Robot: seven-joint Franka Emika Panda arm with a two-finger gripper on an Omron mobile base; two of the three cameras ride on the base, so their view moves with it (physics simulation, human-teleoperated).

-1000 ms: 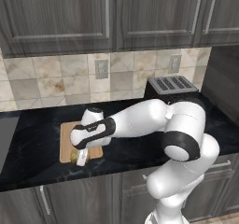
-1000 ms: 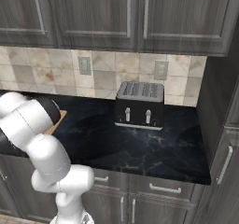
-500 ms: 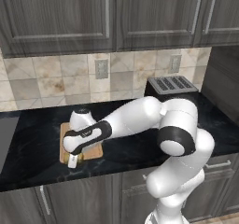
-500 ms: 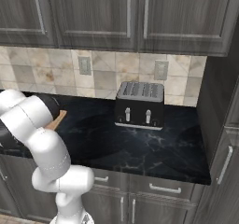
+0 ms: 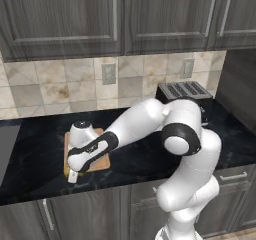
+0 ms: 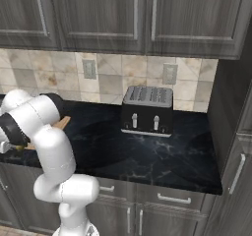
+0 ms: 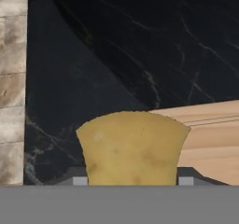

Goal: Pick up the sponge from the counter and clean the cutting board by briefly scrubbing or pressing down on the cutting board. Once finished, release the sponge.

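End effector (image 5: 73, 175) clenched on small yellow spongy block (image 7: 133, 146), held at near-left edge of flat light-tan wooden cutting board (image 5: 100, 162) on black marble-look surface (image 5: 40, 169).

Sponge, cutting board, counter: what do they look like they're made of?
Sponge: soft foam by the look, matte yellow with a mottled, pitted face and bulging rounded edges.
Cutting board: light wood, probably unvarnished; tan with lengthwise grain lines and no shine.
Counter: polished stone, marble-like; black with faint pale veins. Being rendered, it could as well be a laminate imitation.
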